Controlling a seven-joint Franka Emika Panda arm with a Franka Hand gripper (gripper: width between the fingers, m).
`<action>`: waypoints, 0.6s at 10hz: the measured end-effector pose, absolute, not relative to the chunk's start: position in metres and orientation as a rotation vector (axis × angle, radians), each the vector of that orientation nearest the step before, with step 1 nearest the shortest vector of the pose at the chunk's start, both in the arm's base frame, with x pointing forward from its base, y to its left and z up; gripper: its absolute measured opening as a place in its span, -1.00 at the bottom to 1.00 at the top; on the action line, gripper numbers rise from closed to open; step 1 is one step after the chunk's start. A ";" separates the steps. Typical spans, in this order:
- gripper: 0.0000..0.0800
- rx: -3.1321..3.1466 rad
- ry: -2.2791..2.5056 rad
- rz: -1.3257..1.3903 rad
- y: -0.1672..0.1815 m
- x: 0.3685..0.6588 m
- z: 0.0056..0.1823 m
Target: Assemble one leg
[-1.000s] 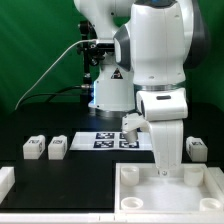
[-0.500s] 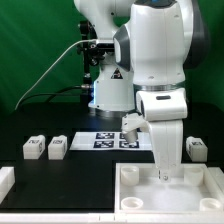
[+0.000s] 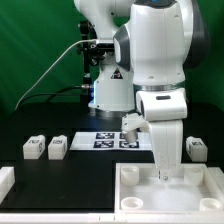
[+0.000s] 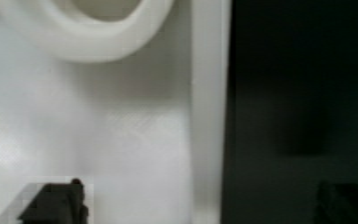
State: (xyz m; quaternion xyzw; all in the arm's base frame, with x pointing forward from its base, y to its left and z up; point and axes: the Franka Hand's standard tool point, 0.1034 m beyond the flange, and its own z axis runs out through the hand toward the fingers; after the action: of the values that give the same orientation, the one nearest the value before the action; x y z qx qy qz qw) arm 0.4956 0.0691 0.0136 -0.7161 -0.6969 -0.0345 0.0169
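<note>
Two legs (image 3: 33, 148) (image 3: 57, 148), small white blocks with tags, sit on the black table at the exterior view's left. A third leg (image 3: 197, 149) sits at the right, behind the arm. My gripper (image 3: 173, 174) points straight down at the far rim of the large white tray (image 3: 140, 192). In the wrist view the gripper (image 4: 201, 205) is open with the tray's rim between its dark fingertips (image 4: 55, 203). Below it lie the tray's floor (image 4: 87, 130), its raised rim (image 4: 208, 120) and a round socket (image 4: 105, 25), with black table beside the rim.
The marker board (image 3: 105, 140) lies flat on the table behind the tray. Another white part (image 3: 5, 180) shows at the exterior view's lower left edge. The robot's base and cables stand at the back before a green curtain.
</note>
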 end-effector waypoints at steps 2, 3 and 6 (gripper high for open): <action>0.62 -2.367 -2.009 -0.092 0.067 0.497 0.026; 0.62 -2.437 -1.928 -0.100 0.073 0.495 0.033; 0.62 -2.767 -1.379 -0.099 0.110 0.481 0.048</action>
State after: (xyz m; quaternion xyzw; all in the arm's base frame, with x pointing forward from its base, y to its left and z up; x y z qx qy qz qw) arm 0.4810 0.1104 0.0476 -0.8943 -0.4456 -0.0320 0.0241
